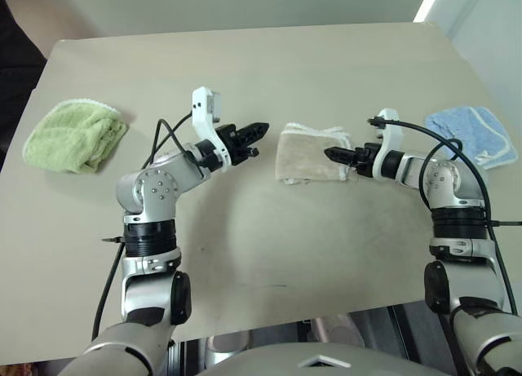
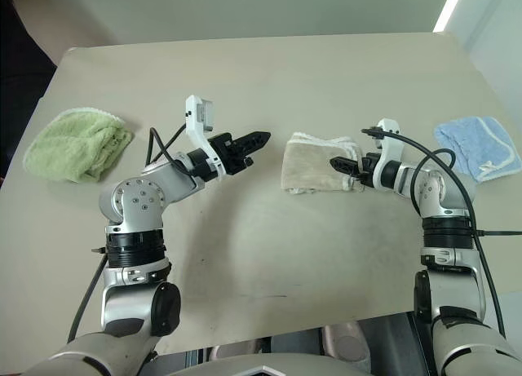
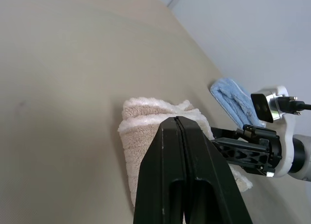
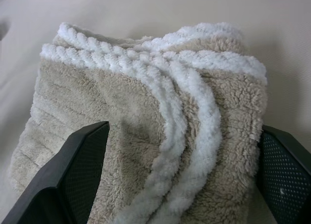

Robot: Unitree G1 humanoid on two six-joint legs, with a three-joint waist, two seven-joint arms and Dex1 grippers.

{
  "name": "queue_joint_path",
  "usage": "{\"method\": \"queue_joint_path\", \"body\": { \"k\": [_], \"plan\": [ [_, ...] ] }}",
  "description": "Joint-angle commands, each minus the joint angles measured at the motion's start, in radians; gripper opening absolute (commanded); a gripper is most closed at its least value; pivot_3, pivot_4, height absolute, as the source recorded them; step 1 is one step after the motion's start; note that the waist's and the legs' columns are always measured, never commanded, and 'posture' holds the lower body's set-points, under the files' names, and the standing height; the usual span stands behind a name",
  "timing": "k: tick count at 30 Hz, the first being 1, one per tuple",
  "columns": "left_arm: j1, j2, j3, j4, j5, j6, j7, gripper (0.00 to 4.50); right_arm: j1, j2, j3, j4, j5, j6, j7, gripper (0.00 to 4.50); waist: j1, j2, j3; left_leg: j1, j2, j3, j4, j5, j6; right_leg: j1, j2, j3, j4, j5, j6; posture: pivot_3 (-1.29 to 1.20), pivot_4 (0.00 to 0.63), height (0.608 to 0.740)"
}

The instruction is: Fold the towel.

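While left end effector hovers, right end effector straddles towel

One beige towel, one green cloth, one blue cloth, one table

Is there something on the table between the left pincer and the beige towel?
Nothing visible. Bare table lies between the shut left pincer and the folded towel. The green cloth and blue cloth lie far aside. The open right pincer already straddles the towel.
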State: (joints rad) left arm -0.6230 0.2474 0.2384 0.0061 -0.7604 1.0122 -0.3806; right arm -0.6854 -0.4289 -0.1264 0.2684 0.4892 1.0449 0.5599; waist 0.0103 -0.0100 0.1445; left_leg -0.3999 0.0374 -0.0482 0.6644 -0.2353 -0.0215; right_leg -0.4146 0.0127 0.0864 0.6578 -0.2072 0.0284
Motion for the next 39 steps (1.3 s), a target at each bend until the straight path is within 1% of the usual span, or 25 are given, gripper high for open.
{"method": "queue_joint_path", "body": {
  "k": [1,6,10,11,15,19,23,26,28,30,32,35,38,39],
  "plan": [
    [0.000,-0.004,0.015,-0.043,-0.024,-0.005,0.006,0.00,-0.005,-0.007,-0.015,-0.043,0.022,0.010,0.015,3.26,0.000,0.000,0.000,0.000,0.000,0.000,0.000,0.000,0.000,0.000,0.000,0.000,0.000,0.000,0.000,0.00,0.150,0.740],
    [0.000,-0.005,0.014,-0.040,-0.026,-0.009,0.009,0.00,-0.007,-0.016,-0.058,-0.052,0.032,0.018,-0.004,1.42,0.000,0.000,0.000,0.000,0.000,0.000,0.000,0.000,0.000,0.000,0.000,0.000,0.000,0.000,0.000,0.00,0.150,0.740],
    [0.000,-0.007,0.012,-0.038,-0.027,-0.011,0.009,0.00,-0.008,-0.025,-0.100,-0.070,0.049,0.032,-0.017,0.09,0.001,0.000,0.000,0.000,0.000,0.000,0.000,0.000,0.000,0.000,0.000,0.000,0.000,0.000,0.000,0.00,0.150,0.740],
    [0.000,-0.008,0.012,-0.037,-0.027,-0.011,0.009,0.00,-0.009,-0.025,-0.118,-0.081,0.060,0.042,-0.021,0.01,0.001,0.000,0.000,0.000,0.000,0.000,0.000,0.000,0.000,0.000,0.000,0.000,0.000,0.000,0.000,0.00,0.150,0.740],
    [0.003,-0.010,0.011,-0.040,-0.028,-0.010,0.011,0.00,-0.009,-0.026,-0.178,-0.128,0.092,0.074,-0.049,0.01,0.002,0.000,0.000,0.000,0.000,0.000,0.000,0.000,0.000,0.000,0.000,0.000,0.000,0.000,0.000,0.00,0.150,0.740],
    [0.005,-0.011,0.014,-0.037,-0.028,-0.011,0.010,0.00,-0.061,-0.047,-0.322,-0.135,0.125,0.095,-0.149,0.01,0.003,0.000,0.000,0.000,0.000,0.000,0.000,0.000,0.000,0.000,0.000,0.000,0.000,0.000,0.000,0.00,0.150,0.740],
    [0.007,-0.014,0.015,-0.039,-0.031,-0.010,0.013,0.00,-0.134,-0.103,-0.454,-0.089,0.123,0.089,-0.259,0.01,0.004,0.000,0.000,0.000,0.000,0.000,0.000,0.000,0.000,0.000,0.000,0.000,0.000,0.000,0.000,0.00,0.150,0.740],
    [0.005,-0.017,0.015,-0.036,-0.031,-0.012,0.013,0.00,-0.163,-0.129,-0.498,-0.066,0.120,0.081,-0.304,0.01,0.005,0.000,0.000,0.000,0.000,0.000,-0.001,0.000,0.000,0.000,0.000,0.000,0.000,0.000,0.000,0.00,0.150,0.740],
    [0.005,-0.031,0.006,-0.033,-0.032,-0.012,0.012,0.00,-0.226,-0.216,-0.627,0.057,0.099,0.014,-0.407,0.01,0.005,0.000,0.000,0.000,0.000,0.000,-0.001,0.000,0.001,0.000,0.000,0.000,0.000,0.000,0.000,0.00,0.150,0.740],
    [0.005,-0.040,0.000,-0.031,-0.033,-0.013,0.012,0.00,-0.264,-0.278,-0.719,0.169,0.085,-0.044,-0.503,0.01,0.014,0.001,0.000,-0.001,0.000,0.000,-0.001,0.000,0.001,-0.001,-0.001,0.001,0.000,0.000,0.001,0.00,0.150,0.740],
    [0.005,-0.042,-0.001,-0.029,-0.033,-0.015,0.013,0.00,-0.278,-0.302,-0.744,0.233,0.083,-0.074,-0.554,0.01,0.021,0.001,0.000,-0.002,-0.001,0.000,-0.002,0.000,0.002,-0.002,-0.002,0.001,0.000,0.001,0.003,0.00,0.150,0.740],
    [0.002,-0.048,-0.006,-0.026,-0.033,-0.016,0.014,0.00,-0.261,-0.337,-0.794,0.352,0.065,-0.176,-0.644,0.01,0.019,0.000,0.000,-0.001,0.000,0.000,-0.002,-0.002,0.004,-0.002,-0.001,0.001,0.002,0.000,0.002,0.00,0.150,0.740],
    [0.001,-0.049,-0.006,-0.025,-0.033,-0.016,0.014,0.00,-0.264,-0.349,-0.788,0.390,0.074,-0.206,-0.660,0.01,0.009,0.001,0.000,-0.001,0.000,0.001,-0.002,-0.003,0.006,-0.003,-0.001,0.002,0.002,0.000,0.002,0.00,0.150,0.740],
    [0.001,-0.051,-0.006,-0.028,-0.034,-0.015,0.016,0.00,-0.237,-0.352,-0.792,0.447,0.067,-0.227,-0.666,0.01,0.006,0.002,0.000,-0.001,0.000,0.001,-0.002,-0.003,0.006,-0.004,-0.001,0.003,0.003,0.000,0.002,0.00,0.150,0.740]
  ]
}}
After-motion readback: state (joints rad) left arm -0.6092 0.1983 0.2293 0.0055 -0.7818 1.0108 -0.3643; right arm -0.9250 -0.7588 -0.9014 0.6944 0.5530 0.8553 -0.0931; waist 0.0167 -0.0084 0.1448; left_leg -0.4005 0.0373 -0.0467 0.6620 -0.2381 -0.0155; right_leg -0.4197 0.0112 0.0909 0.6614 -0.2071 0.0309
